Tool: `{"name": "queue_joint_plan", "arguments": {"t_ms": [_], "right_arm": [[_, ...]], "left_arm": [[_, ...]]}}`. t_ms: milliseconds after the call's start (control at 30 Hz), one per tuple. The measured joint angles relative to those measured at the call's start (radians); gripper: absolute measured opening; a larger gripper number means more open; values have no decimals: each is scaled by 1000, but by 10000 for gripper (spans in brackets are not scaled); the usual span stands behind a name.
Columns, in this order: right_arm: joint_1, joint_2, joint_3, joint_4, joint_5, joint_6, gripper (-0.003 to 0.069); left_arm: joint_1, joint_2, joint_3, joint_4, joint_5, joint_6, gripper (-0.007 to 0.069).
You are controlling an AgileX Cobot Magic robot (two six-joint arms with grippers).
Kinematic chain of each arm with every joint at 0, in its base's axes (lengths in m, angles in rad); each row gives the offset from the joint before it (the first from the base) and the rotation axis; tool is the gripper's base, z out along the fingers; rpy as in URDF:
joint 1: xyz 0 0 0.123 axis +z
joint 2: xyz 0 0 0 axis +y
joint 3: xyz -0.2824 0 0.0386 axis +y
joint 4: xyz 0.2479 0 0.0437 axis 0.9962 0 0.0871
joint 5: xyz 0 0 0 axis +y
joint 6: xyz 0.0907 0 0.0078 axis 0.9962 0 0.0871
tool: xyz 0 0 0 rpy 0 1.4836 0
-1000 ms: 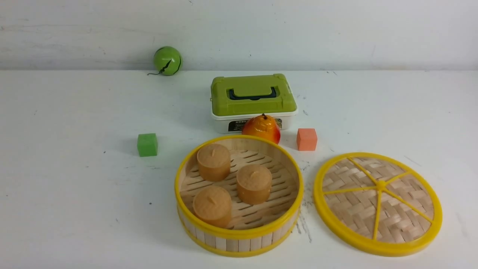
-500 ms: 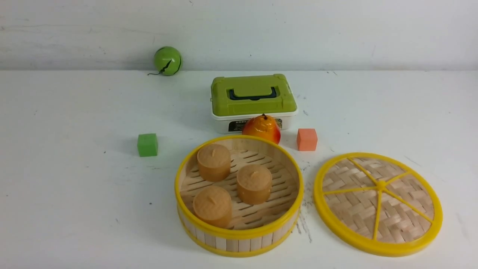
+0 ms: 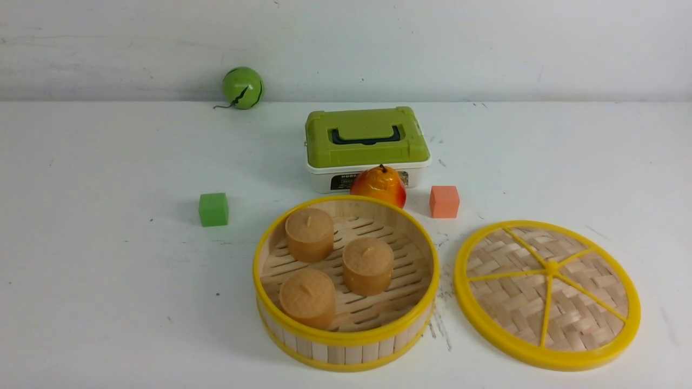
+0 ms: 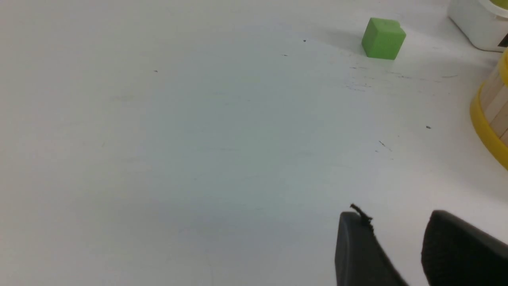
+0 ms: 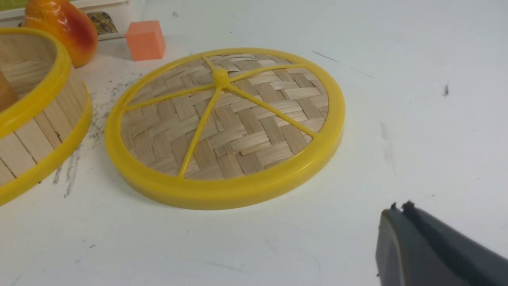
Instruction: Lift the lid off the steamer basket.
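The steamer basket stands uncovered at the front middle of the table, with three tan bun-shaped cylinders inside. The lid lies flat on the table to its right, apart from it. It also shows in the right wrist view, next to the basket's wall. My right gripper is shut and empty, near the table, short of the lid. My left gripper is open and empty over bare table, left of the basket's edge. Neither arm shows in the front view.
A green-lidded white box stands behind the basket, with an orange-red pear in front of it. An orange cube sits right of the pear, a green cube left of the basket, a green ball at the back wall.
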Motion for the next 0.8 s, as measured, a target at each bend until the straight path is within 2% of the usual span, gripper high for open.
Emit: {"name": "queue_joint_plan", "arguments": {"t_ms": [800], "right_arm": [[0,0,0,0,0,2,-1]], "left_arm": [[0,0,0,0,0,0,239]]}}
